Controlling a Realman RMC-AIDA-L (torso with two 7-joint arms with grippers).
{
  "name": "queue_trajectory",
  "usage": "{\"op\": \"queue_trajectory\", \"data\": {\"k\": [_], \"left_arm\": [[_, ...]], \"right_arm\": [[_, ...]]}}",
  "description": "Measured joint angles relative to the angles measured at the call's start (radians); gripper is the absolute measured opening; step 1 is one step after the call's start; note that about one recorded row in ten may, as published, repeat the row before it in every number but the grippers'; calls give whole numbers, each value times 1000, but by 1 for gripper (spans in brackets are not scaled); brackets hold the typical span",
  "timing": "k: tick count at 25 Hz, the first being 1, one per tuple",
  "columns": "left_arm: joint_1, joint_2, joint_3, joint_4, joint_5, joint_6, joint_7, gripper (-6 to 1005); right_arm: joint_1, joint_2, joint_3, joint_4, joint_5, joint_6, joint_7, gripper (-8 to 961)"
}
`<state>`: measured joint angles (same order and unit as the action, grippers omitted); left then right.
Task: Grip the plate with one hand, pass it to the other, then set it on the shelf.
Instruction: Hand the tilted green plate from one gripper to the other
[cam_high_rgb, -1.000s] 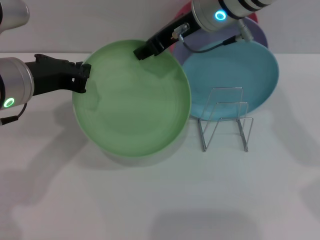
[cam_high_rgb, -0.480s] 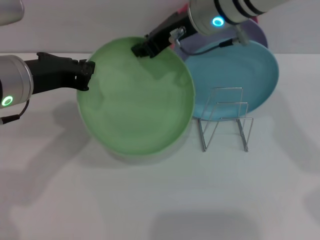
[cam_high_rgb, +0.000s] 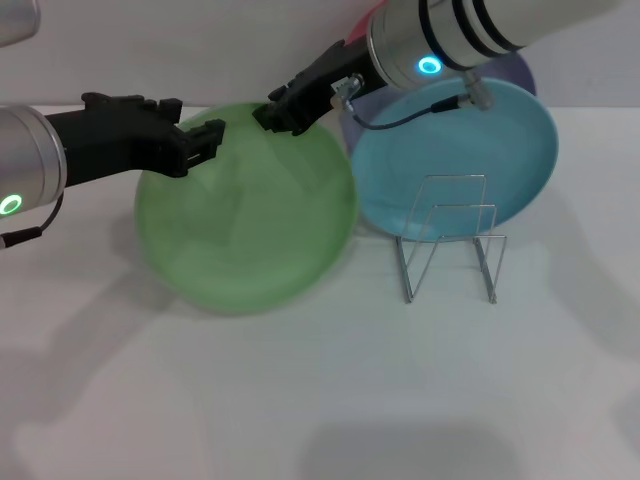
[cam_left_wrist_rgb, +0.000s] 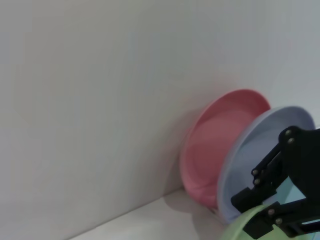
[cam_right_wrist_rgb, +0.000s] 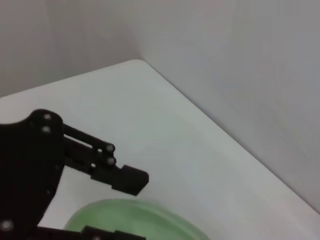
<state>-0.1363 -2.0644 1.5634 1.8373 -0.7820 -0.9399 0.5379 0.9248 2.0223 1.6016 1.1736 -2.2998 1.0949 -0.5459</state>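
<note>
The light green plate (cam_high_rgb: 245, 210) hangs tilted above the table at centre left. My right gripper (cam_high_rgb: 270, 115), on the arm with the cyan ring, is closing on the plate's far rim. My left gripper (cam_high_rgb: 202, 130), on the arm with the green ring, sits at the upper left rim. In the right wrist view the right gripper stands partly open, its fingers (cam_right_wrist_rgb: 127, 180) apart on either side of the plate's edge (cam_right_wrist_rgb: 150, 215). The left wrist view shows the left gripper at the green rim (cam_left_wrist_rgb: 240, 227). The wire shelf (cam_high_rgb: 450, 245) stands right of the plate.
A turquoise plate (cam_high_rgb: 480, 150) leans behind the shelf, with a lavender plate (cam_high_rgb: 515, 70) and a pink plate (cam_left_wrist_rgb: 220, 145) behind it against the back wall. White table (cam_high_rgb: 320, 400) spreads in front.
The plate has swung left and down and tilted. My left gripper slid right along the rim and its fingers parted. The right gripper shifted slightly left with the plate.
</note>
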Motion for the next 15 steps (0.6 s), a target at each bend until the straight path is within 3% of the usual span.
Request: {"op": "queue_trajectory", "data": {"k": [8, 13, 15], "left_arm": [[56, 0, 9, 43, -35, 62, 73, 643], [75, 0, 5, 45, -43, 123, 87, 750], [121, 0, 13, 42, -43, 259, 99, 793]], "right_arm": [[-40, 2, 8, 41, -12, 8, 9, 128], [-68, 3, 18, 76, -13, 8, 10, 70], [-87, 3, 29, 107, -13, 8, 10, 56]]}}
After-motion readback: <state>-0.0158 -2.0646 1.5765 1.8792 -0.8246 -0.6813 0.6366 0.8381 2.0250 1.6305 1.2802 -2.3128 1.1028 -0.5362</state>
